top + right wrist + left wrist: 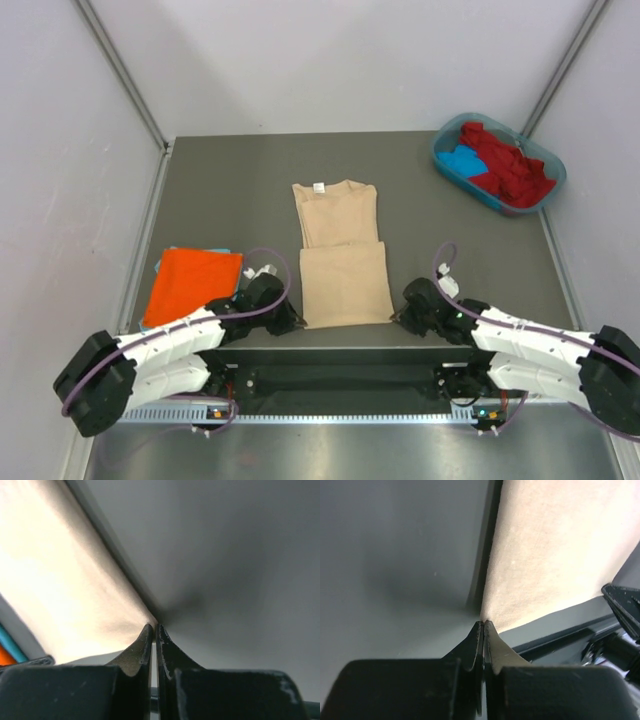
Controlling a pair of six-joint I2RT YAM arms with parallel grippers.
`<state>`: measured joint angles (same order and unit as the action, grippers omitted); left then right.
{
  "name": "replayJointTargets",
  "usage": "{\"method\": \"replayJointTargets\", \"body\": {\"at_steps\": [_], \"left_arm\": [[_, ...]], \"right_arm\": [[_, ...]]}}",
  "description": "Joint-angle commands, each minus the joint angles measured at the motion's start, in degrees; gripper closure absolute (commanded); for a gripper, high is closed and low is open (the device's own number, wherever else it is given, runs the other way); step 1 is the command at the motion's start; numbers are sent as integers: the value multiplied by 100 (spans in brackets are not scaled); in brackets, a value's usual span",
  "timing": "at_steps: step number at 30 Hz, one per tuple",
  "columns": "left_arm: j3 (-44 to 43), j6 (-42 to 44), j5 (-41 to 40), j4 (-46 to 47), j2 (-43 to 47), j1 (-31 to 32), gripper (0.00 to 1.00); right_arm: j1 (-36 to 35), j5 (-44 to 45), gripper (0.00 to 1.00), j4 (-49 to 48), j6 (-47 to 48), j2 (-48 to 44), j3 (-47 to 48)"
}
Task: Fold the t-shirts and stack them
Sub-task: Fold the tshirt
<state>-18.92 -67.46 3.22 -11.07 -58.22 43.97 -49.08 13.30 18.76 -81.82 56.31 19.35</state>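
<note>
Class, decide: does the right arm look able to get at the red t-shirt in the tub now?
Probably not yet: the right gripper is shut on the beige t-shirt; otherwise bare table lies before the red t-shirt.

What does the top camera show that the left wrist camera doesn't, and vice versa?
Top only: the folded orange shirt, the tub with a red shirt and a blue shirt, and the right gripper at the near right corner of the beige shirt. Left wrist only: the left gripper seen close, jaws shut on that shirt's corner. Both: the beige shirt and grey table.
</note>
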Motion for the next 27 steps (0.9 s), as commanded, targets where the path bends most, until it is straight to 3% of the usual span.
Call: {"method": "replayJointTargets", "body": {"at_steps": [1,5,8,13,27], "left_arm": [[-121,58,117,-422,-14,287,100],[2,-241,-164,-457,38,648,79],[55,-557,-532,-606,196,999,70],[116,-1207,-1069,-633,267,1509,67],[213,-1841,-1825,-546,196,1580,63]], "right_arm": [[-259,156,100,146,-18,-77,-291],[-392,147,100,-13,-176,-85,-467],[-444,190,100,-4,-255,-217,-529],[-471,261,100,40,-291,-367,-556],[-489,173,100,-101,-264,-463,-714]]}}
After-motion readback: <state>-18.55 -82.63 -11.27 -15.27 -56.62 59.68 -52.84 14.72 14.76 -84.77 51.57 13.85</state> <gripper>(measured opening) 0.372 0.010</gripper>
